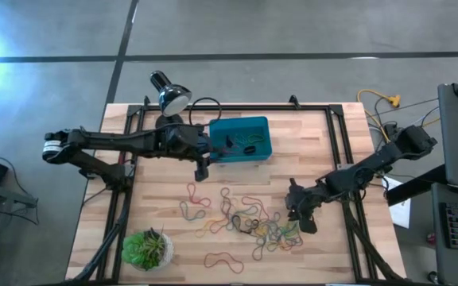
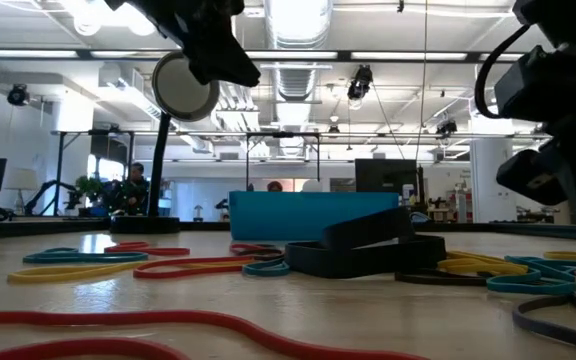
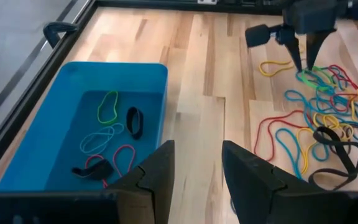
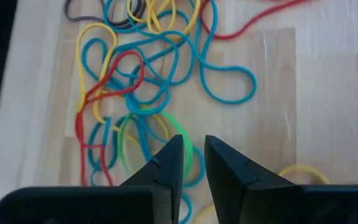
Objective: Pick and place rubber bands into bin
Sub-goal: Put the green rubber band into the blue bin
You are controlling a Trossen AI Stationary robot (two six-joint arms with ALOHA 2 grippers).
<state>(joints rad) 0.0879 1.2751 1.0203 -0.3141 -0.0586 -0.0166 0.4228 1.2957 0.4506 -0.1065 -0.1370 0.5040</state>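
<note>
Rubber bands (image 1: 253, 226) lie in a loose tangle on the wooden table (image 1: 324, 143), mostly toward its near middle and right. The right gripper (image 1: 307, 222) hangs low at the right edge of that heap, its fingers (image 4: 225, 165) a narrow gap apart with a green band (image 4: 182, 146) showing in the gap just below the tips; whether it is pinched I cannot tell. Around it sprawl blue, yellow and red loops. The left gripper (image 1: 202, 168) hovers beside the near left corner of the bin (image 1: 261, 127), its fingers (image 3: 157, 171) parted and holding nothing. The teal bin sits at the table's far middle and already holds a few bands, green, black, blue and red. A desk lamp (image 1: 169, 94) stands just left of the bin, and a small potted plant (image 1: 147, 248) occupies the near left corner.
</note>
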